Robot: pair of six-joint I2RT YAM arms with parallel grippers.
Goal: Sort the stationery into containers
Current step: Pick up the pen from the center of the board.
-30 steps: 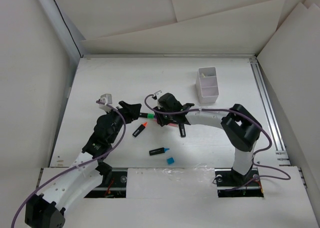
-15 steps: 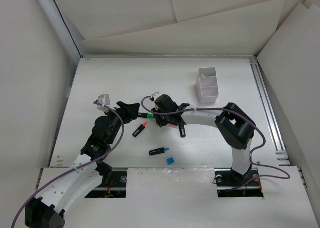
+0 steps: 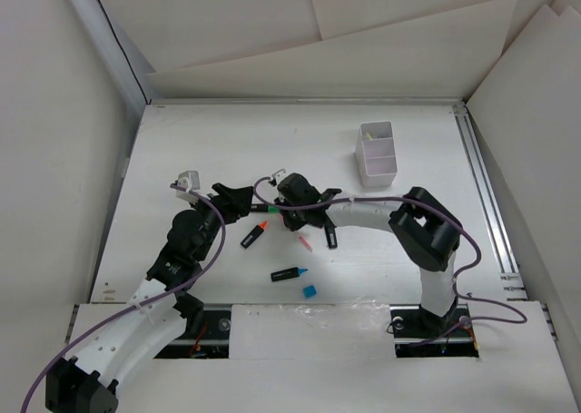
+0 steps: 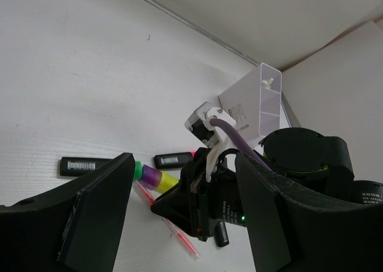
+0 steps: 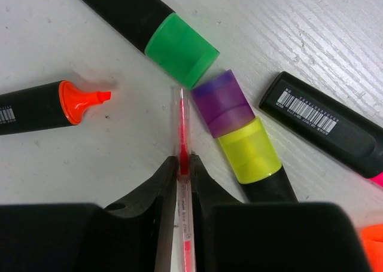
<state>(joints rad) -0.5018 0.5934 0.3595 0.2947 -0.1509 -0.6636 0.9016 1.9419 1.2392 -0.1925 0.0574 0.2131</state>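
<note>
My right gripper (image 5: pixel 184 164) is shut on a thin red pen (image 5: pixel 182 125) that lies flat on the table; from above the pen (image 3: pixel 304 242) trails out behind the gripper (image 3: pixel 277 207). Around it lie a green-capped highlighter (image 5: pixel 179 49), a purple cap (image 5: pixel 223 103) butted against a yellow-capped highlighter (image 5: pixel 250 150), and an uncapped orange highlighter (image 5: pixel 42 107). My left gripper (image 3: pixel 238 200) hangs open and holds nothing, just left of the cluster. The white divided container (image 3: pixel 377 154) stands at the back right.
A black highlighter with a pink end (image 5: pixel 326 125) lies right of the cluster. Nearer the arm bases lie a blue-tipped highlighter (image 3: pixel 288 273) and a loose blue cap (image 3: pixel 310 291). White walls enclose the table; a rail (image 3: pixel 486 195) runs along its right side.
My right gripper has slid a little left and its jaws have closed onto the red pen. The left arm has stayed put.
</note>
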